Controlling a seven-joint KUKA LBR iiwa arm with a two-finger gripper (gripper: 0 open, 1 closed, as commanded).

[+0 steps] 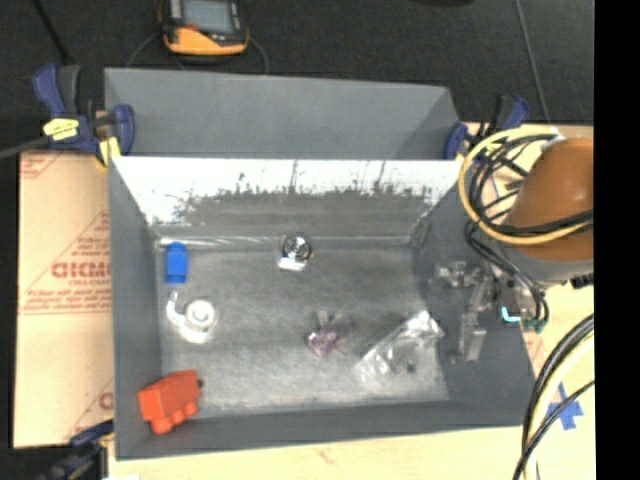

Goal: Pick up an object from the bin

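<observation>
My gripper point(458, 313) hangs at the bin's right side, over the sloping right wall, open with nothing between its fingers. Nearest to it, just to the left, lies a crumpled clear plastic bag point(402, 346) on the bin floor. Further left is a small purple translucent piece point(323, 339). A shiny silver round thing point(295, 251) sits near the back wall at the middle.
On the left side of the bin lie a small blue block point(176, 263), a white round cap-like thing point(196, 318) and an orange blocky toy point(168, 401) in the front left corner. The arm with its orange cover and cables stands beyond the right rim.
</observation>
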